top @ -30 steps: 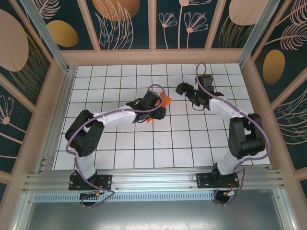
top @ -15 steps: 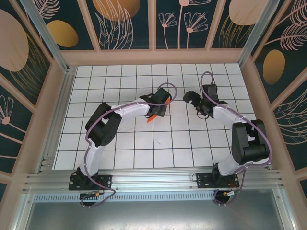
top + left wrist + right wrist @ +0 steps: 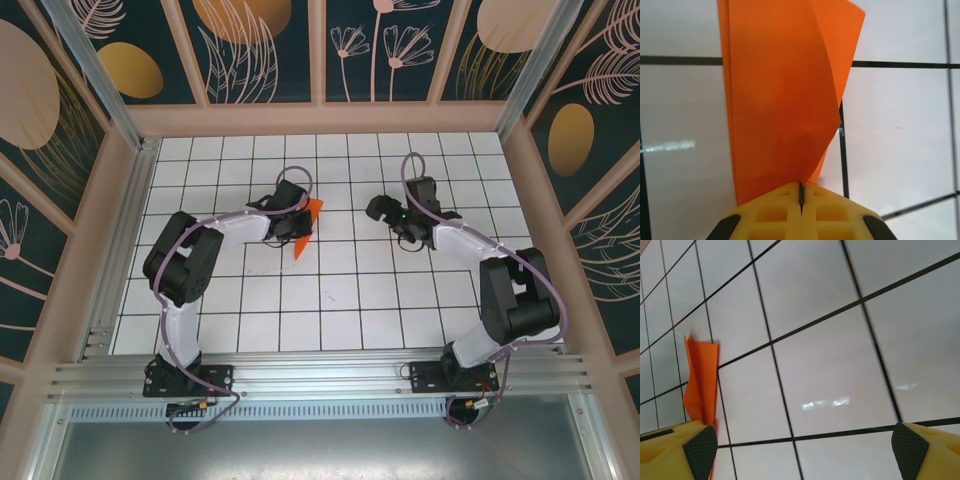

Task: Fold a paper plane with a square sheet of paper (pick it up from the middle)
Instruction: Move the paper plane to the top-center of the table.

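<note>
The square sheet of paper is now a bright orange paper plane [image 3: 306, 226], a narrow pointed dart with layered folds, at mid-table. My left gripper [image 3: 293, 220] is shut on the left edge of its middle. In the left wrist view the yellow fingertips [image 3: 775, 210] meet with the paper plane [image 3: 780, 95] pinched in the seam, and its layers fan out away from me above the white tiles. My right gripper [image 3: 381, 212] hangs to the right of the plane, apart from it. It stands open [image 3: 805, 445] over bare tiles, with the paper plane [image 3: 701, 377] beside its left pad [image 3: 701, 449].
The white gridded table [image 3: 340, 300] is boxed in by wooden walls [image 3: 320, 120] at the back and both sides. An aluminium rail [image 3: 320, 375] carries both arm bases along the near edge.
My left gripper has closed on the orange paper and drawn it about one tile to the left. The right gripper shifted slightly and stays open.
</note>
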